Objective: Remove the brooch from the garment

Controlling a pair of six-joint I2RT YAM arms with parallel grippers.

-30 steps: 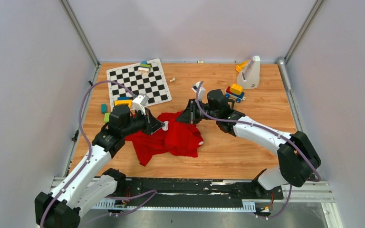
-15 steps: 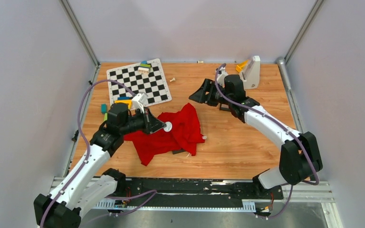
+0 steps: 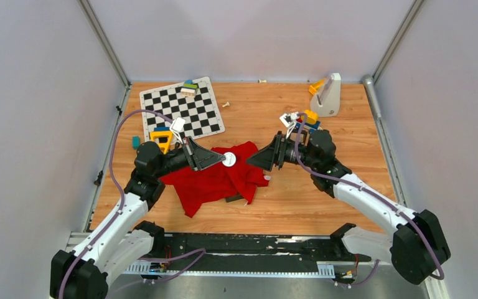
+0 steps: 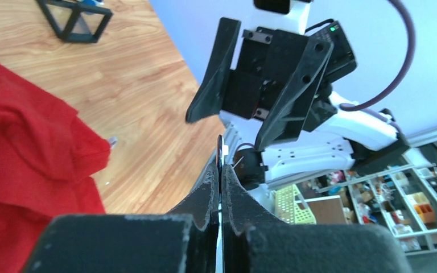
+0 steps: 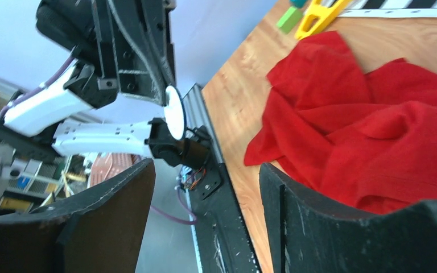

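The garment (image 3: pixel 215 180) is a bright red cloth lying crumpled on the wooden table between the two arms; it also shows in the left wrist view (image 4: pixel 23 153) and the right wrist view (image 5: pixel 370 136). My left gripper (image 3: pixel 222 159) is shut on the brooch (image 3: pixel 229 159), a small white round disc held in the air above the garment's upper edge. That disc appears edge-on between the shut fingers (image 4: pixel 220 153) and face-on in the right wrist view (image 5: pixel 174 112). My right gripper (image 3: pixel 253 162) stands open, facing the brooch a short way to its right, with nothing between its fingers (image 5: pixel 205 170).
A checkerboard mat (image 3: pixel 183 109) lies at the back left with coloured blocks (image 3: pixel 189 88) on it. A yellow piece (image 3: pixel 160 137) sits by the left arm. A toy car (image 3: pixel 309 118) and a white stand (image 3: pixel 328 94) are at the back right. A small dark object (image 3: pixel 235 198) pokes out under the garment.
My right gripper let go of the garment, opened, swung to the back and ended higher, facing the left gripper. The left gripper lifted the brooch up and right, off the fallen cloth.
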